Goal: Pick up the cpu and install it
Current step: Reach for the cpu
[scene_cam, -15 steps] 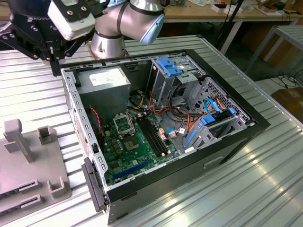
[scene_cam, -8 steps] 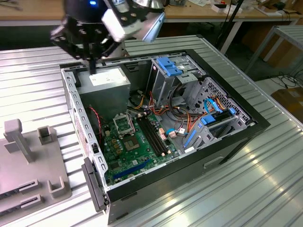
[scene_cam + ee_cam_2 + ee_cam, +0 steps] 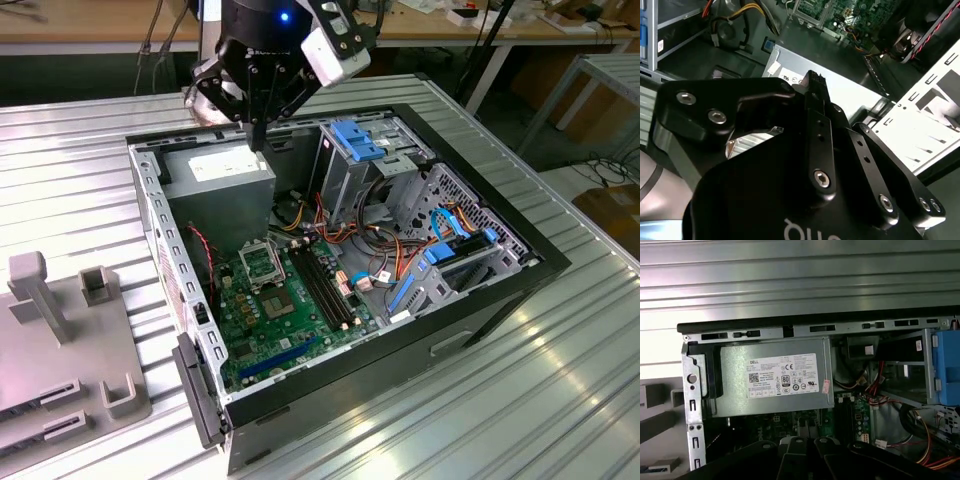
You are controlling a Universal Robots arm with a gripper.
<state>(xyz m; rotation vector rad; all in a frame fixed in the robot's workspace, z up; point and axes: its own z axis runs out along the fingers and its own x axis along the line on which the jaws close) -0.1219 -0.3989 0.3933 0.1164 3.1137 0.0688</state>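
The cpu (image 3: 283, 298) socket, a small dull grey square with a darker rim, lies flat on the green motherboard (image 3: 262, 335) inside the open computer case. It sits just in front of its opened shiny silver frame (image 3: 262, 264). My gripper (image 3: 258, 138) hangs well above and behind both, over the grey power supply (image 3: 222, 178), fingers pointing down. In the second wrist view the gripper (image 3: 813, 81) has its black fingers pressed together with nothing seen between them. The first wrist view looks down on the power supply (image 3: 772, 377).
Long black memory slots (image 3: 325, 285) run beside the socket. A blue-topped drive cage (image 3: 358, 140) and bundles of cables (image 3: 395, 262) fill the case's far side. Grey fixtures (image 3: 45, 300) stand on the ribbed metal table (image 3: 500, 400) at the exterior view's left.
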